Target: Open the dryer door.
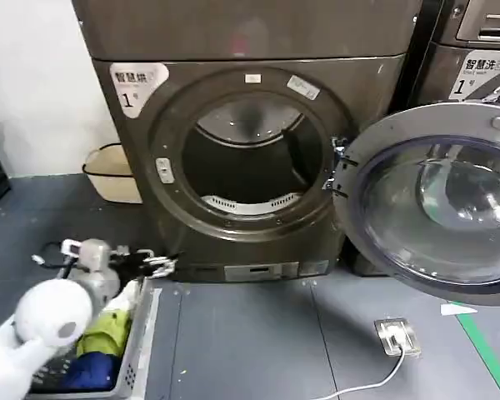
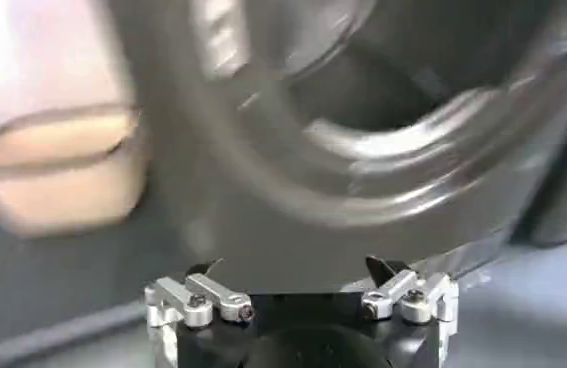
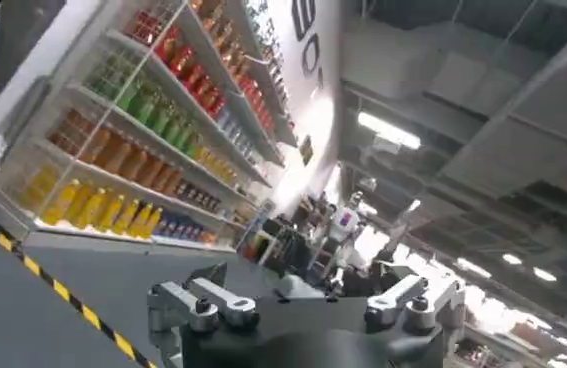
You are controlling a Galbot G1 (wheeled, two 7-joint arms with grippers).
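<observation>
The dark grey dryer faces me, and its drum opening is uncovered. Its round glass door stands swung out wide to the right on its hinge. My left gripper hangs low at the front left, just left of the dryer's base and above a basket. In the left wrist view the left gripper is open with nothing between its fingers, and it points at the dryer's front ring. My right gripper is open and empty, turned toward store shelves away from the dryer.
A beige bin stands on the floor left of the dryer. A grey laundry basket with clothes sits at the bottom left. A floor socket with a white cable lies at the front right. Another machine stands behind the door.
</observation>
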